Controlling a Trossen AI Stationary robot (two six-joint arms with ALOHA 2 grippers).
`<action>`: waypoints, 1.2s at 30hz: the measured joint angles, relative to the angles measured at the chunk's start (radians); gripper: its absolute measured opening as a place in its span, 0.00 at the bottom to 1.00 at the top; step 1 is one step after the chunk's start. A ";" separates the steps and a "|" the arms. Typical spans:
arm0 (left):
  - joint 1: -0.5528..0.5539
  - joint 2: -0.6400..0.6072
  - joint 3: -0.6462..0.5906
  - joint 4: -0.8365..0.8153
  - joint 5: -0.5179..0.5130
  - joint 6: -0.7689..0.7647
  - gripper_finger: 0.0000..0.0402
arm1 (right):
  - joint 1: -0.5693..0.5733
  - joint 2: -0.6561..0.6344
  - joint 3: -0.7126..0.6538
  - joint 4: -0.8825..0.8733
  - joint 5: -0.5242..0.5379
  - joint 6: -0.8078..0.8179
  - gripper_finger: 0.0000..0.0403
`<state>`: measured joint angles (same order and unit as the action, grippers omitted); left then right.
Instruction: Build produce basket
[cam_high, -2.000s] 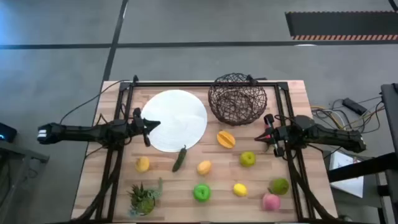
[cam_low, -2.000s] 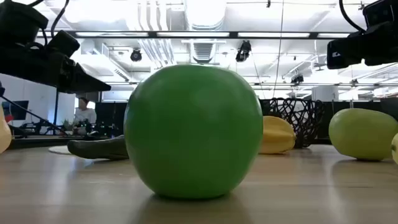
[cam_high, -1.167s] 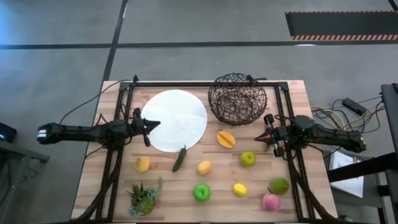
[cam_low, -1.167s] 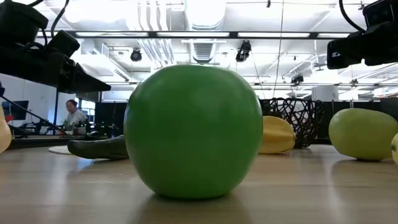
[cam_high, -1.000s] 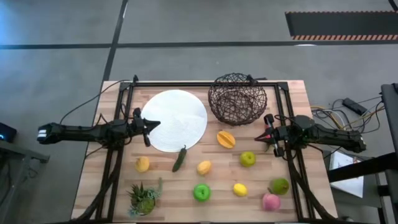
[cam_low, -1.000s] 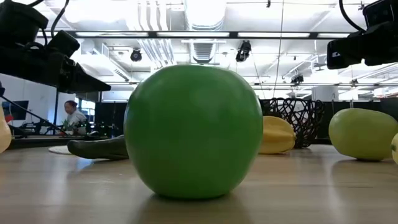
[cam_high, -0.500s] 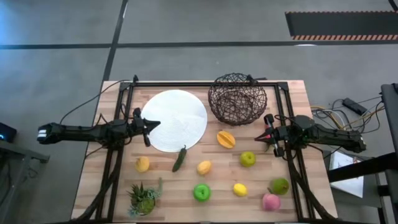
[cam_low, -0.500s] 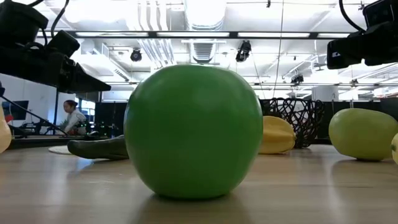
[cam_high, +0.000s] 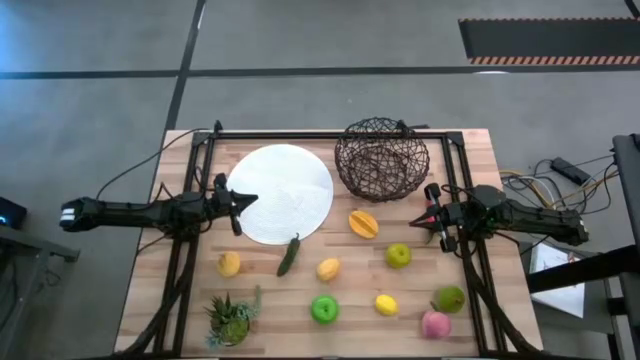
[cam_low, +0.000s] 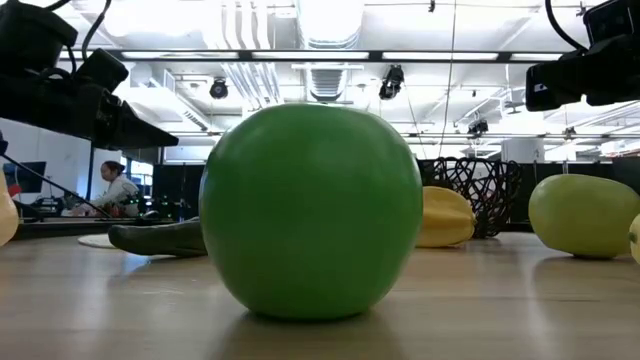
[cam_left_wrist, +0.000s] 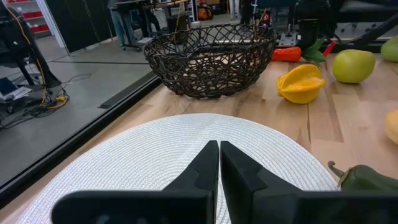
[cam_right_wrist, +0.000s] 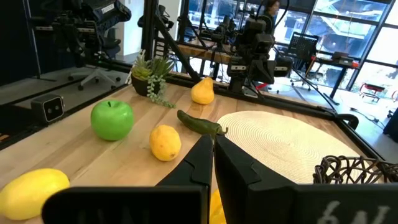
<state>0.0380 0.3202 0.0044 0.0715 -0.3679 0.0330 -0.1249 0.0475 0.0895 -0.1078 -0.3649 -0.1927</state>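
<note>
The dark wire-mesh basket (cam_high: 381, 158) stands near the table's far edge, right of the white woven disc (cam_high: 281, 192); it also shows in the left wrist view (cam_left_wrist: 211, 57). Produce lies scattered on the wood: an orange-yellow piece (cam_high: 363, 223), a light green apple (cam_high: 398, 256), a dark green pepper (cam_high: 289, 255), yellow pieces (cam_high: 229, 263) (cam_high: 328, 269) (cam_high: 386, 304), a bright green apple (cam_high: 323, 309), an olive piece (cam_high: 449, 298) and a pink piece (cam_high: 435, 324). My left gripper (cam_high: 246, 200) hovers shut over the disc's left edge. My right gripper (cam_high: 428, 222) hovers shut, right of the basket.
A small spiky potted plant (cam_high: 231, 318) stands at the near left corner. A dark metal frame (cam_high: 330, 131) runs around the table. A red piece with a green top (cam_left_wrist: 292, 53) lies beyond the basket in the left wrist view. A person (cam_low: 113, 187) sits far behind.
</note>
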 joint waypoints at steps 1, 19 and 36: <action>0.000 0.000 0.000 0.000 0.000 0.000 0.00 | 0.000 0.000 0.000 0.000 0.000 0.001 0.02; 0.000 0.000 0.000 0.000 0.000 0.000 0.00 | 0.000 0.017 0.000 0.274 0.054 0.473 0.02; 0.000 0.000 0.000 0.000 0.000 0.000 0.00 | 0.048 0.625 0.293 0.166 0.427 0.400 0.09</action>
<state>0.0382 0.3199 0.0044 0.0711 -0.3682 0.0331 -0.0765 0.6728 0.3825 0.0583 0.0617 0.2075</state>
